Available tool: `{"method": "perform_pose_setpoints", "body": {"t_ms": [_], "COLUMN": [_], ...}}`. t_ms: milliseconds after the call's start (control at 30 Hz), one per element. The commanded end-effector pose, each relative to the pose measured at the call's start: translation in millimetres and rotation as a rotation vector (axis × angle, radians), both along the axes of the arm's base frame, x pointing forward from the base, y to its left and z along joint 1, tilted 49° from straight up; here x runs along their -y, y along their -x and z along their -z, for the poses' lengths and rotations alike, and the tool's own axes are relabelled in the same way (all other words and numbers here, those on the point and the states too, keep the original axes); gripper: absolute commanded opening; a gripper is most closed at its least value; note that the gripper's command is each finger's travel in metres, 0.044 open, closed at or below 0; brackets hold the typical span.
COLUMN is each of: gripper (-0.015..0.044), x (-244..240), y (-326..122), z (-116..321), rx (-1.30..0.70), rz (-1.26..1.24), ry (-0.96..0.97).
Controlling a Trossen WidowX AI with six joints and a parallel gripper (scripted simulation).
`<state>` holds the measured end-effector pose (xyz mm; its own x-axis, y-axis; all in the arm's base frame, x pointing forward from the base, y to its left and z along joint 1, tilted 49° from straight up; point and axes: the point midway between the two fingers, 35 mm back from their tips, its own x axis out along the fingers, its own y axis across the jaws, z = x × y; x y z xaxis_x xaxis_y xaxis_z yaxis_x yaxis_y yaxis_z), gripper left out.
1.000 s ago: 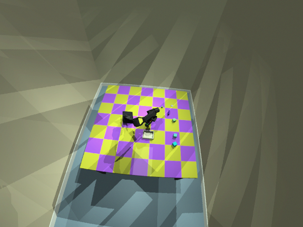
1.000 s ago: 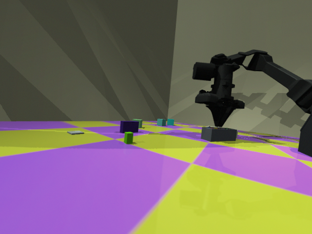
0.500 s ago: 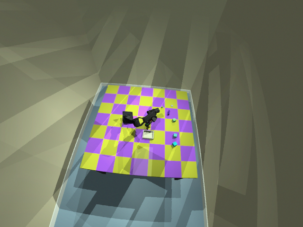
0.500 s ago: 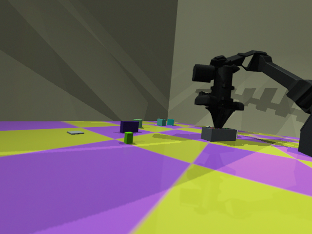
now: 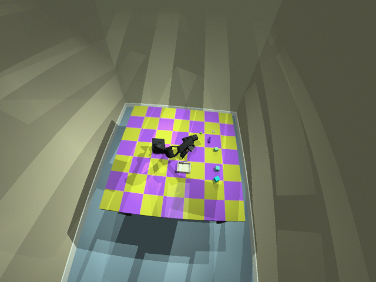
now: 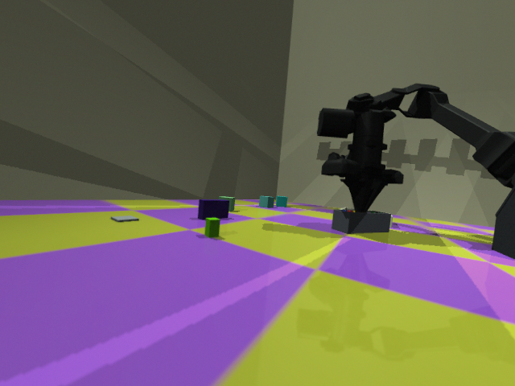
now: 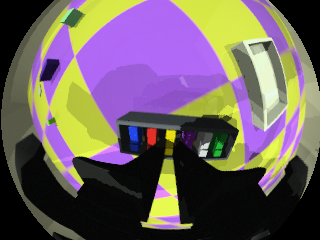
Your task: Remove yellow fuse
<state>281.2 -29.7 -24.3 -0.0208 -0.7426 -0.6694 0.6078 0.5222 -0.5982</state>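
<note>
Yellow fuse (image 7: 171,138) is seated in the fuse block (image 7: 176,136), third slot from the left, directly between the fingertips of the gripper (image 7: 171,148). The gripper is not yet clamped on the fuse. Extraction axis is judged vertical; tray (image 7: 262,80) lies well apart, right.

Arm (image 6: 461,120) reaches out from base, elbow high, forearm level. I see wrist bent straight down, gripper (image 6: 360,207) pointing vertical, low over fuse block (image 6: 360,221). Fingers narrow to near-closed V in wrist view, tips either side of yellow fuse (image 7: 171,139). Grip on it not confirmed.
</note>
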Motion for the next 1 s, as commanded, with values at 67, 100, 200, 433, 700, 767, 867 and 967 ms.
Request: {"method": "perform_pose_setpoints", "body": {"t_ms": [67,100,200,433,700,767,867,967], "gripper": [0.0,0.0,0.0,0.0,0.0,0.0,0.0,0.0], "x": [-0.1,-0.1,-0.4,-2.9,-5.9,-6.6,-7.7,-8.8], "y": [-0.2,-0.2,-0.2,-0.5,-0.7,-0.8,-0.9,-0.9], "z": [-0.1,-0.1,-0.3,-2.3,-4.8,-5.5,-6.4,-7.3], "rx": [0.0,0.0,0.0,0.0,-0.001,-0.001,-0.001,-0.001], "rz": [0.0,0.0,0.0,-0.001,-0.001,-0.001,-0.001,-0.001], "ry": [0.0,0.0,0.0,0.0,-0.001,-0.001,-0.001,-0.001]}}
